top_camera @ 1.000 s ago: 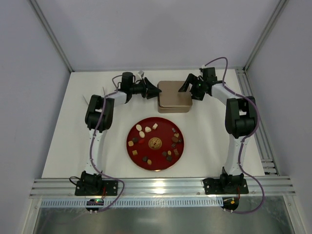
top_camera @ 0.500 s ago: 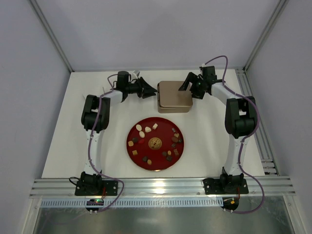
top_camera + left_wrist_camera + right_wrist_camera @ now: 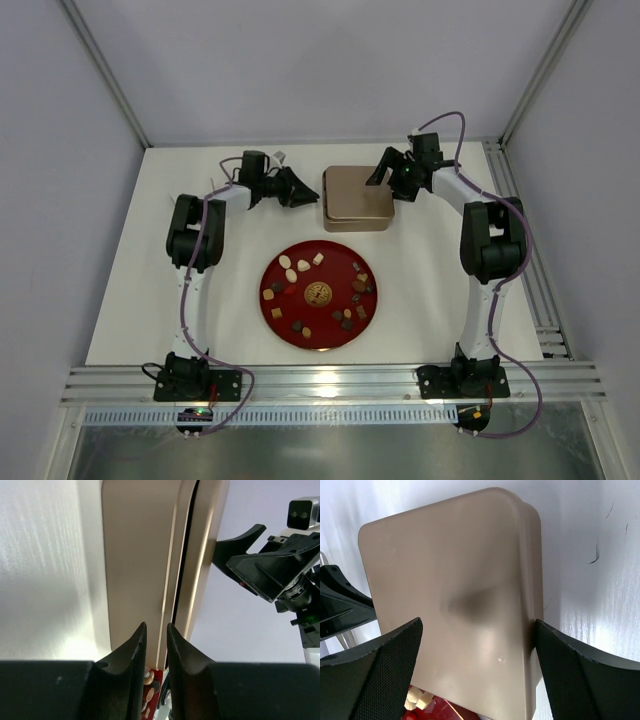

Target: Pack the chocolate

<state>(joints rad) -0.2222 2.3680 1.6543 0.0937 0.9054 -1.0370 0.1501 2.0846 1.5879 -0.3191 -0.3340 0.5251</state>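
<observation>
I find the red plate [image 3: 374, 300] at the centre of the table [image 3: 130, 300], the lidded gold tin [image 3: 357, 195] toward its far edge. The right gripper [image 3: 390, 178] straddles the tin, jaws wide apart; the left gripper [image 3: 156, 626], jaws nearly together on nothing, faces its left side. The chocolate [image 3: 287, 262] lies loose on the plate.

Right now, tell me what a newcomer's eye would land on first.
The red plate at the centre of the table, dotted with chocolates. Behind it sits a gold box, with the left fingers narrowly parted beside its left edge and the right fingers spread wide at its far right corner.
</observation>
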